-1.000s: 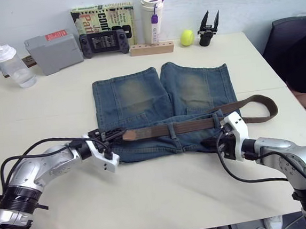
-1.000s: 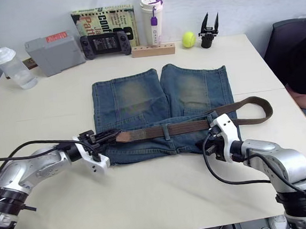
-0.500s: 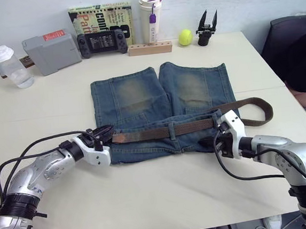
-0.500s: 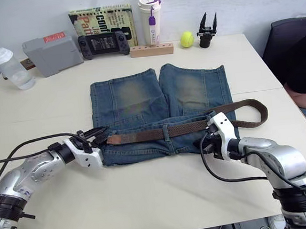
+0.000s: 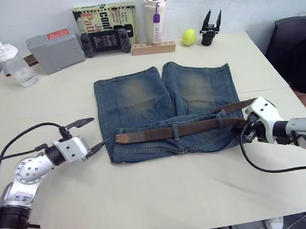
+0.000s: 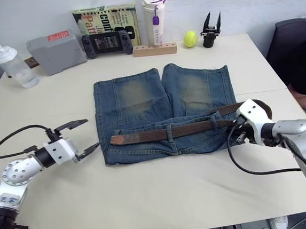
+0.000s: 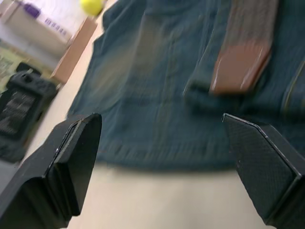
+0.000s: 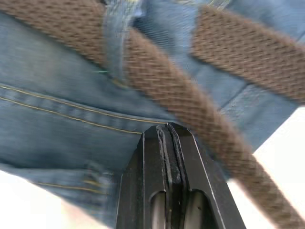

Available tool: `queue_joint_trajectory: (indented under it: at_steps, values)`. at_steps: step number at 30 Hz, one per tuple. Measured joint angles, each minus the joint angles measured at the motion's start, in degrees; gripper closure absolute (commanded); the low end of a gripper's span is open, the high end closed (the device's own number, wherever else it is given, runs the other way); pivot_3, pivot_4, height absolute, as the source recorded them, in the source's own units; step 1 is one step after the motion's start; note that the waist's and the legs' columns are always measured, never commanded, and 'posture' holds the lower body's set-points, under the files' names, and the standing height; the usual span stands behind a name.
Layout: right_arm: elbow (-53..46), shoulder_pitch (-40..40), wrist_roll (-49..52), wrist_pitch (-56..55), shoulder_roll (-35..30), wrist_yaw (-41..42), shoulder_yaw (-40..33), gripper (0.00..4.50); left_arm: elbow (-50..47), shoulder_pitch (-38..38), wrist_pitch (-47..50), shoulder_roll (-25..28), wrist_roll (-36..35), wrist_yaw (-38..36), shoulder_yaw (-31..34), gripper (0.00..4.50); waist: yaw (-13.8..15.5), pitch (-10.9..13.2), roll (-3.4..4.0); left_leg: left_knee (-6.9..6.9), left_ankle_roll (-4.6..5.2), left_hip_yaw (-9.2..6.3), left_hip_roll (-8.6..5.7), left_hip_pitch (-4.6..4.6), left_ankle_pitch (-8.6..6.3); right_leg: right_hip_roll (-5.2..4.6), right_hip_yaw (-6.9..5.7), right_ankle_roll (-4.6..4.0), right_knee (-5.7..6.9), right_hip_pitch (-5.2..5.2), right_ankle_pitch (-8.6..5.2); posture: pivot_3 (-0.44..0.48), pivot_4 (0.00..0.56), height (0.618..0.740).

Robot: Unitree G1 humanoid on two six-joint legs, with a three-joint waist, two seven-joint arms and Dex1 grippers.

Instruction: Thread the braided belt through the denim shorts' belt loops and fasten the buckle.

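Note:
The denim shorts (image 5: 163, 105) lie flat mid-table, waistband toward me. The braided belt (image 5: 197, 126) runs along the waistband under two belt loops (image 5: 175, 132), its tan leather end (image 7: 240, 69) resting near the shorts' left edge. My left gripper (image 5: 92, 134) stands open just left of the shorts, apart from the tan end, holding nothing. At the shorts' right edge my right gripper (image 5: 245, 126) is shut beside the belt; in its wrist view the shut fingertips (image 8: 167, 138) point at the braid (image 8: 162, 76) with nothing between them. The buckle is hidden.
Along the far edge stand a clear bottle (image 5: 10, 63), grey box (image 5: 53, 50), game controller (image 5: 106, 42), book (image 5: 104, 17), tumbler (image 5: 155, 15), wooden block (image 5: 153, 48), yellow ball (image 5: 189, 36) and a spare black gripper (image 5: 211, 26). A dark chair (image 5: 292, 49) is at right.
My left gripper opened, let go of the belt's tan end and drew back left off the shorts. My right gripper, still shut, slid right to the shorts' edge.

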Motion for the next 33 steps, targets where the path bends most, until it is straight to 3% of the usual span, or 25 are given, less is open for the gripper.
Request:
queue_joint_trajectory:
  at_steps: [3,4,8,9,18,21,27,29,33]
  values:
    - [-5.2,0.0,5.0,1.9,0.1,4.9,-1.3,2.68,-4.7,0.4,5.3,-1.3,-3.6,-3.3,0.0,0.00,-0.3,0.0,0.01,-0.08,-0.08,0.15,0.11,0.00,0.06,0.13,0.13,-0.03,0.11,-0.19,-0.02,0.000,0.150,0.709]
    - [-8.3,0.0,7.0,3.1,0.0,6.4,-2.2,2.03,-6.2,0.7,7.7,-1.4,-5.3,-4.7,0.1,0.00,-0.3,0.0,0.01,-0.07,-0.10,0.16,0.14,0.00,0.08,0.15,0.14,-0.04,0.16,-0.23,-0.02,0.000,0.150,0.709]
    - [-16.8,0.9,8.3,6.3,-3.5,8.3,-1.9,0.27,-10.9,1.5,21.5,0.5,-10.2,-10.0,0.3,0.00,0.1,0.0,-0.01,0.02,-0.04,0.17,0.13,-0.02,0.06,0.13,0.19,-0.05,0.21,-0.25,-0.03,0.000,0.150,0.709]
    - [-18.5,0.7,7.5,6.4,-3.6,7.7,-1.3,0.08,-12.4,1.5,26.7,1.5,-11.9,-11.5,0.3,0.00,0.1,0.0,-0.02,0.04,-0.04,0.17,0.13,-0.02,0.05,0.12,0.20,-0.05,0.20,-0.25,-0.02,0.000,0.150,0.709]
    - [-20.1,2.2,-2.9,5.0,-2.3,3.5,9.6,0.08,-30.2,-1.1,60.5,4.4,-33.7,-18.7,3.6,0.00,0.0,0.0,-0.03,0.08,-0.14,0.22,0.08,-0.14,0.06,0.08,0.27,-0.05,0.12,-0.29,-0.03,0.000,0.150,0.709]
    - [-17.6,2.2,-5.9,2.6,-1.6,2.5,11.1,0.98,-31.3,-2.6,64.1,4.4,-35.7,-18.8,4.8,0.00,0.1,0.0,-0.03,0.08,-0.16,0.23,0.08,-0.08,0.13,0.11,0.27,-0.05,0.20,-0.28,-0.03,0.000,0.150,0.709]
    - [-12.5,3.0,-11.0,-7.6,-2.8,3.6,10.6,3.98,-30.0,-5.3,65.4,4.5,-32.7,-21.0,4.7,0.00,0.4,0.0,-0.03,0.08,-0.16,0.28,0.06,-0.06,0.13,0.14,0.29,-0.05,0.18,-0.28,-0.03,0.000,0.150,0.709]
    - [-10.5,4.1,-12.1,-12.0,-4.0,4.4,9.8,4.40,-28.8,-6.2,65.3,4.4,-31.6,-21.3,4.7,0.00,0.7,0.0,-0.03,0.11,-0.15,0.28,0.06,-0.06,0.12,0.13,0.29,-0.05,0.16,-0.26,-0.02,0.000,0.150,0.709]
    - [-3.6,6.0,-13.4,-20.8,-6.6,6.4,7.1,4.40,-28.2,-6.4,65.5,3.7,-31.0,-21.7,4.8,0.00,1.7,0.0,-0.03,0.19,-0.10,0.34,0.03,-0.06,0.10,0.11,0.37,0.03,0.13,-0.24,0.02,0.000,0.150,0.709]
